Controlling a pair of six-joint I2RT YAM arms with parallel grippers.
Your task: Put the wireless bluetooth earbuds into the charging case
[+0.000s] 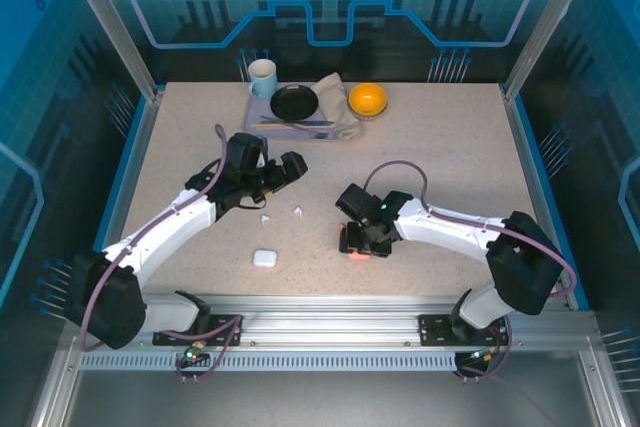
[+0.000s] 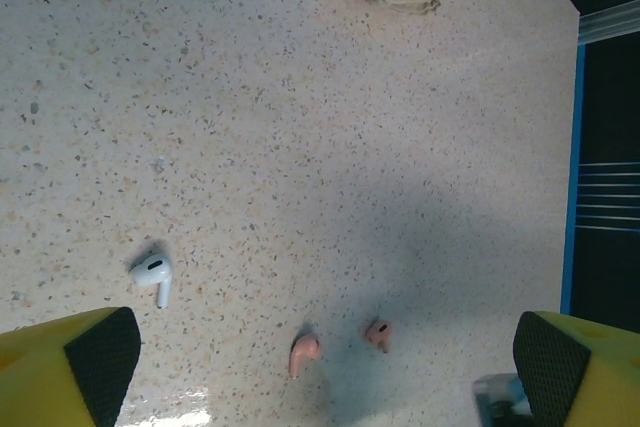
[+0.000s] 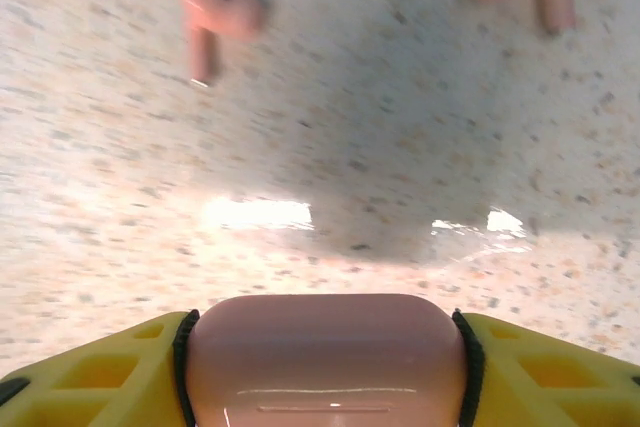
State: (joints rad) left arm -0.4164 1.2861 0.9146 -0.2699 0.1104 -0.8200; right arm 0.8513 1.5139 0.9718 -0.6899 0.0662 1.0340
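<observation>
Between the pads of the right claw (image 1: 361, 244) sits the pink case (image 3: 325, 357), clasped on both flanks; it is smooth, glossy and hard, so I reckon it could slip if squeezed off-centre. Ahead of it on the table (image 1: 450, 147) lie the two pink earbuds (image 3: 215, 12), apart from each other and clear of the claw. They look featherlight, stiff and slick, apt to skitter, so I'd pinch one across the bulb, stem free. My left claw (image 1: 289, 170) hangs spread wide and empty above the table, with a white earbud (image 2: 152, 274) lying loose near one of its fingers, untouched
</observation>
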